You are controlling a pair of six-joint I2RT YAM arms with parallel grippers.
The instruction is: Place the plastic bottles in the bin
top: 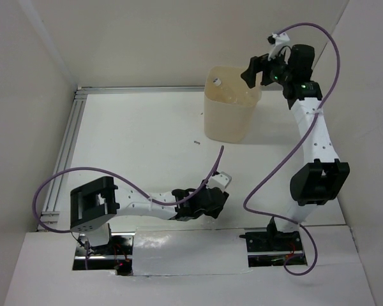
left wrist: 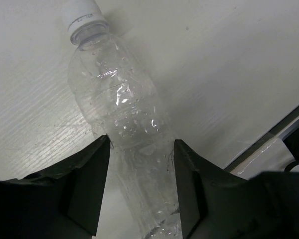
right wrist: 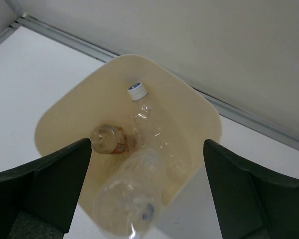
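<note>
Bin point(right wrist: 72, 117) holds several plastic bottles point(right wrist: 157, 132); left gripper point(left wrist: 142, 144) clasps another bottle point(left wrist: 119, 94).

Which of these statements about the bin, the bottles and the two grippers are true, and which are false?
1. The bin already has several bottles inside. True.
2. The right gripper carries a bottle. False: it is open and empty, above the bin.
3. A clear bottle with a white cap lies on the table between the fingers of the left gripper. True.
4. The bin lies tipped on its side. False: it stands upright with its opening facing up.
</note>
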